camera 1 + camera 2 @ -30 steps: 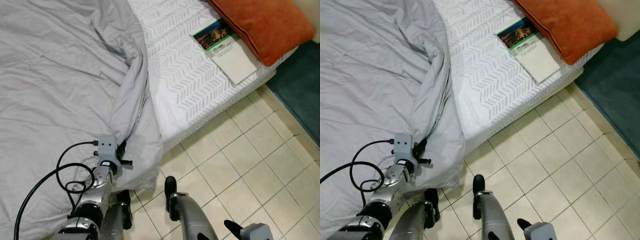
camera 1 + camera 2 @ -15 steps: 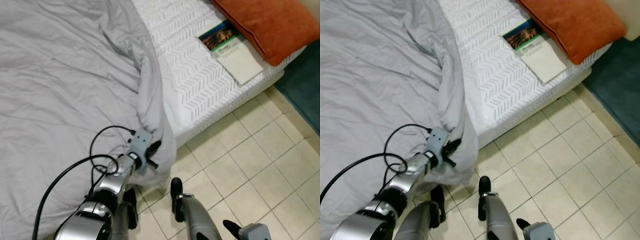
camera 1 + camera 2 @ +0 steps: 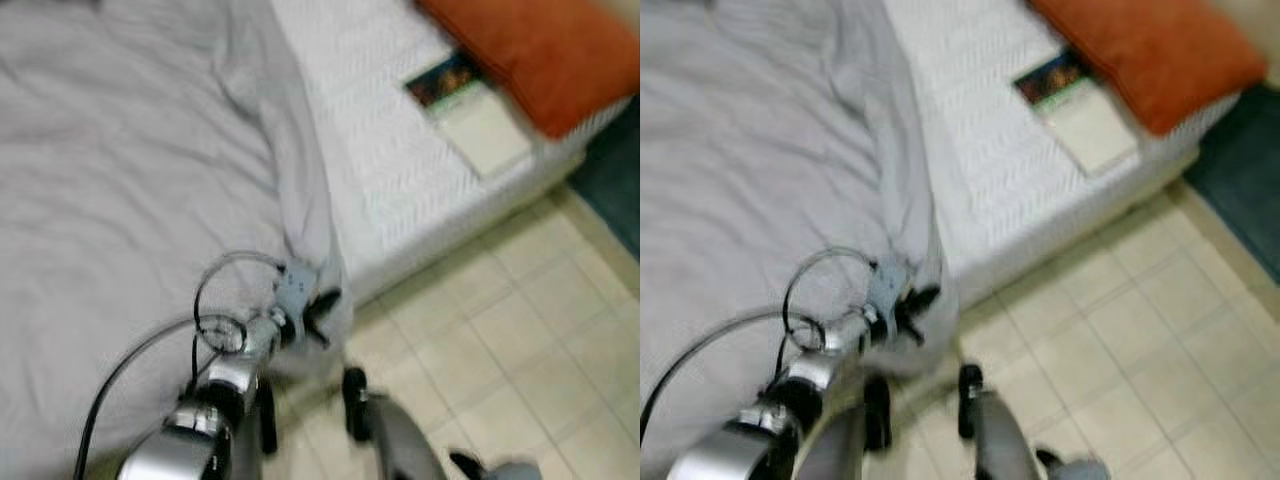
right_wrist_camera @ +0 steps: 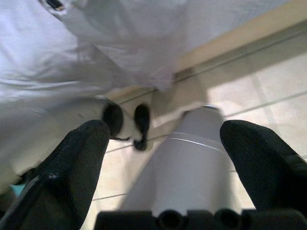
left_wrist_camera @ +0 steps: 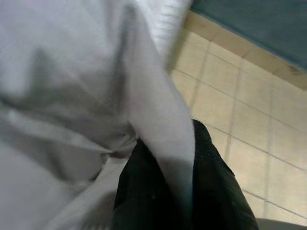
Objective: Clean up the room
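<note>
A crumpled grey duvet [image 3: 130, 180] covers the left part of the bed, and its edge hangs over the side toward the floor. My left gripper [image 3: 322, 318] is at that hanging edge, shut on a fold of the duvet [image 5: 158, 124], which runs between its two black fingers [image 5: 144, 191]. The bare white mattress [image 3: 370, 130] lies to the right of the duvet. My right gripper [image 4: 168, 143] hangs low over the tiles, open, with nothing between its fingers [image 4: 72, 163]. Both head views are blurred.
An orange pillow [image 3: 540, 50] and a book [image 3: 470, 105] lie on the mattress at the far right. Beige floor tiles [image 3: 500, 330] run along the bed, with a dark blue rug [image 3: 615, 190] at the right edge. My feet [image 4: 127, 122] stand by the bed.
My left gripper has moved right along the bed's edge with the duvet fold in it, dragging the cloth toward the bare mattress. The head views have shifted and blurred.
</note>
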Tool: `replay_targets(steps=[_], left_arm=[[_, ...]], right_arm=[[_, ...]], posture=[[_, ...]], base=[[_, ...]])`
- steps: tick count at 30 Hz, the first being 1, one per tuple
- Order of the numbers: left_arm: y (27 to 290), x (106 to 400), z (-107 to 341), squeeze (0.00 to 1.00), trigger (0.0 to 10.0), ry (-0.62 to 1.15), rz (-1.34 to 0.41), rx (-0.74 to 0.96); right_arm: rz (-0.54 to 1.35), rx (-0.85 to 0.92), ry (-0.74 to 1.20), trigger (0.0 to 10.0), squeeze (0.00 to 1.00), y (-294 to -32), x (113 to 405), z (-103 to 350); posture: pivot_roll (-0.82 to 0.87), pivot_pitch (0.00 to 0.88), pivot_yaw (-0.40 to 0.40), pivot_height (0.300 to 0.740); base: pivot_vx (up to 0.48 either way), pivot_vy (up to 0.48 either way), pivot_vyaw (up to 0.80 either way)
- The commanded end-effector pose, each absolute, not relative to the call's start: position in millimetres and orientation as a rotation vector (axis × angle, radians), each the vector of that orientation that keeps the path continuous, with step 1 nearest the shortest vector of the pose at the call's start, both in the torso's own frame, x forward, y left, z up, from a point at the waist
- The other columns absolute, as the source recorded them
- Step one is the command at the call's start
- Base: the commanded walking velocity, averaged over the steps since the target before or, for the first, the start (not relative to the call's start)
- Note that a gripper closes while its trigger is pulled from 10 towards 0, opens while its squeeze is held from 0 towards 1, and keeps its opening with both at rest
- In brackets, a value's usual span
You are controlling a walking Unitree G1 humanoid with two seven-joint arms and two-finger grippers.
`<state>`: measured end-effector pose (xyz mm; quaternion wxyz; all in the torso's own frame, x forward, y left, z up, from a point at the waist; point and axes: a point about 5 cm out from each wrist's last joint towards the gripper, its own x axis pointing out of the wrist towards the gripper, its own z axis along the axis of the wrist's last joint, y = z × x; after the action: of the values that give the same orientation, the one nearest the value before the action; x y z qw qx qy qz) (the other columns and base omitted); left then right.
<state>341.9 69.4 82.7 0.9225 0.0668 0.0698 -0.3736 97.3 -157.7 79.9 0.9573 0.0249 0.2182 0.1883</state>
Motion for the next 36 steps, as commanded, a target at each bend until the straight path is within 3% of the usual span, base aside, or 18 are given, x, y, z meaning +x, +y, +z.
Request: replay_targets(steps=[1, 16, 20, 24, 29, 36], left_arm=[[61, 326, 60, 0.0, 10.0, 0.229, -0.823, 0.146], [57, 320, 50, 0.0, 10.0, 0.275, -0.824, 0.206], [39, 312, 45, 0.0, 10.0, 0.295, -0.893, 0.251], [5, 303, 49, 0.0, 10.0, 0.293, -1.045, 0.333], [-25, 303, 64, 0.0, 10.0, 0.251, -1.103, 0.425], [-36, 305, 70, 0.0, 10.0, 0.242, -1.084, 0.477]], right_arm=[[0.37, 0.059, 0.501, 10.0, 0.0, -157, 87, 72], [0.387, 0.051, 0.505, 10.0, 0.0, -156, 85, 72], [0.4, 0.049, 0.501, 10.0, 0.0, -154, 86, 72], [0.415, 0.047, 0.5, 10.0, 0.0, -150, 85, 71], [0.418, 0.047, 0.493, 10.0, 0.0, -144, 84, 72], [0.405, 0.049, 0.496, 10.0, 0.0, -143, 80, 71]], posture=[[-0.31, 0.543, 0.025, 0.74], [-0.3, 0.547, 0.02, 0.74], [-0.29, 0.549, 0.022, 0.74], [-0.29, 0.552, 0.033, 0.74], [-0.31, 0.547, 0.046, 0.74], [-0.31, 0.549, 0.062, 0.74]], base=[[0.0, 0.0, 0.0], [-0.11, 0.0, 0.0], [0.0, 0.0, 0.0], [0.0, 0.0, 0.0], [0.0, 0.0, 0.0], [0.0, 0.0, 0.0]])
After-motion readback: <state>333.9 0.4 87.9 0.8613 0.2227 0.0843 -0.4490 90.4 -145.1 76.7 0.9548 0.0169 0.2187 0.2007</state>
